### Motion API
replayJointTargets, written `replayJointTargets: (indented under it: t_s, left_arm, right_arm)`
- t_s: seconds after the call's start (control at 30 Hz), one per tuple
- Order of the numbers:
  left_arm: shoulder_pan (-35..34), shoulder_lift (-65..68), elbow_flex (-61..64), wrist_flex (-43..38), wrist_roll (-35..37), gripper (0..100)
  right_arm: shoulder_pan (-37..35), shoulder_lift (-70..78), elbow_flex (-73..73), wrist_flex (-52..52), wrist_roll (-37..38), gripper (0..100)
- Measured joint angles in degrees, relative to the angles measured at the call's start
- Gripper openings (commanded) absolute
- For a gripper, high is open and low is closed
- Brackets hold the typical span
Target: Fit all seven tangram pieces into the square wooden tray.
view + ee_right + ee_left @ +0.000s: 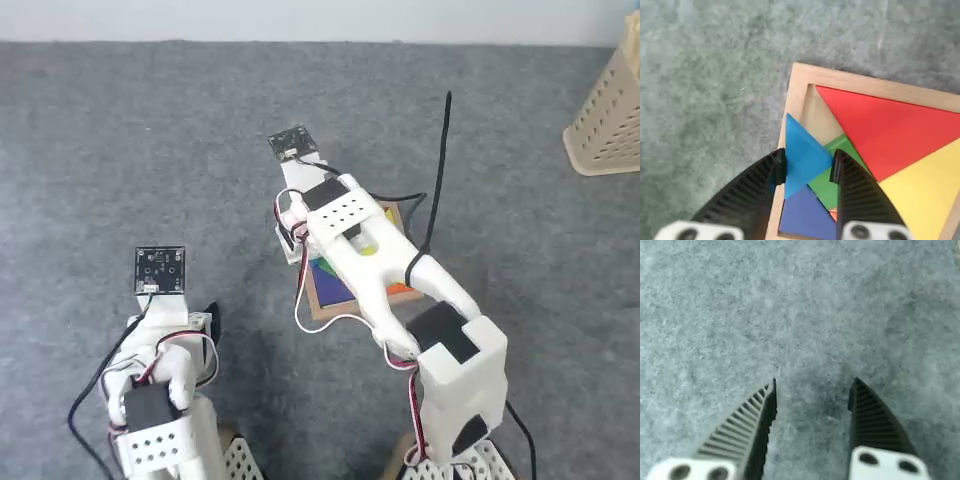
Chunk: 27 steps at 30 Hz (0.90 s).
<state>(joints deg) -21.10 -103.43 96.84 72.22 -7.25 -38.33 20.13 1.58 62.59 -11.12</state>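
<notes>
My right gripper (807,162) is shut on a light blue triangle (802,155) and holds it tilted over the rim of the square wooden tray (800,75), partly overhanging the rim. Inside the tray lie a large red triangle (890,125), a yellow piece (920,195), a green piece (827,187) and a dark blue piece (805,215). A bare wooden patch (815,112) shows at the corner beside the red triangle. In the high view the tray (325,300) lies under the right arm, mostly hidden by it. My left gripper (812,390) hangs open over bare grey carpet.
Grey carpet (150,150) covers the whole table. A beige slatted basket (610,110) stands at the far right edge. A black cable (440,170) rises beside the right arm. The left arm (160,340) sits at the lower left, well apart from the tray.
</notes>
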Motion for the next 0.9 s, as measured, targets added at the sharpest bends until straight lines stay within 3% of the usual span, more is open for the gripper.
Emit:
replayJointTargets:
  t_s: [0.27,0.63,0.7,0.87,0.9]
  left_arm:
    - [0.00,0.00,0.00,0.00,0.00,23]
    - [0.00,0.00,0.00,0.00,0.00,23]
    - [0.00,0.00,0.00,0.00,0.00,23]
    - [0.00,0.00,0.00,0.00,0.00,23]
    - [0.00,0.00,0.00,0.00,0.00,23]
  right_arm:
    - [-0.26,0.00,0.00,-0.53,0.00,21.8]
    - [-0.26,0.00,0.00,-0.53,0.00,22.4]
    - [-0.26,0.00,0.00,-0.53,0.00,20.3]
    - [1.58,0.00,0.00,-0.53,0.00,0.6]
    - [2.37,0.00,0.00,-0.53,0.00,0.3]
